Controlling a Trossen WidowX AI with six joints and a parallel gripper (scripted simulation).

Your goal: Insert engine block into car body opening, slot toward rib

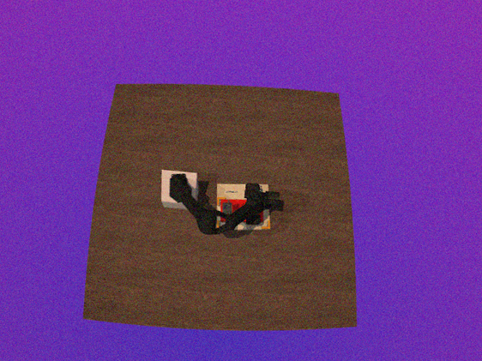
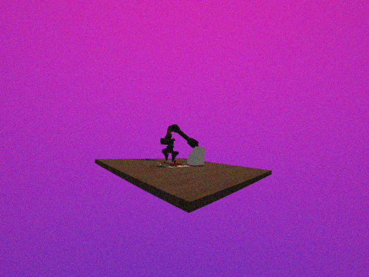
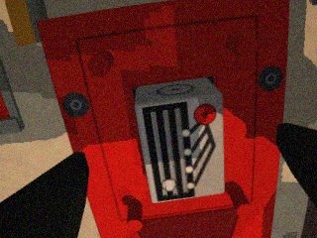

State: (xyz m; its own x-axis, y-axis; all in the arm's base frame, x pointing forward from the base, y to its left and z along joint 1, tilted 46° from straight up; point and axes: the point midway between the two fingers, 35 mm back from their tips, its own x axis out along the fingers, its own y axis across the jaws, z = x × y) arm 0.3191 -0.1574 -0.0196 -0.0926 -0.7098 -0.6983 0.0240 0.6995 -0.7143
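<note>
The red car body (image 1: 238, 203) (image 3: 213, 47) lies flat under the arm, with a dark round wheel on each side in the wrist view. The grey engine block (image 3: 168, 141), with black stripes and a red disc, sits at the opening in the middle of the car body. Dark bits of the opening's edge show at its far corners; how deep it sits cannot be told. My gripper (image 2: 170, 161) (image 3: 182, 148) is open, one finger well to each side of the block, touching neither side. The slot and the rib cannot be made out.
A cream board (image 1: 232, 187) (image 3: 30, 164) lies under the car body on the brown table (image 1: 222, 283) (image 2: 184, 184). A grey-framed part (image 3: 17, 121) lies left of the car body in the wrist view. The arm's pale base block (image 1: 167, 181) (image 2: 196, 157) stands near the board.
</note>
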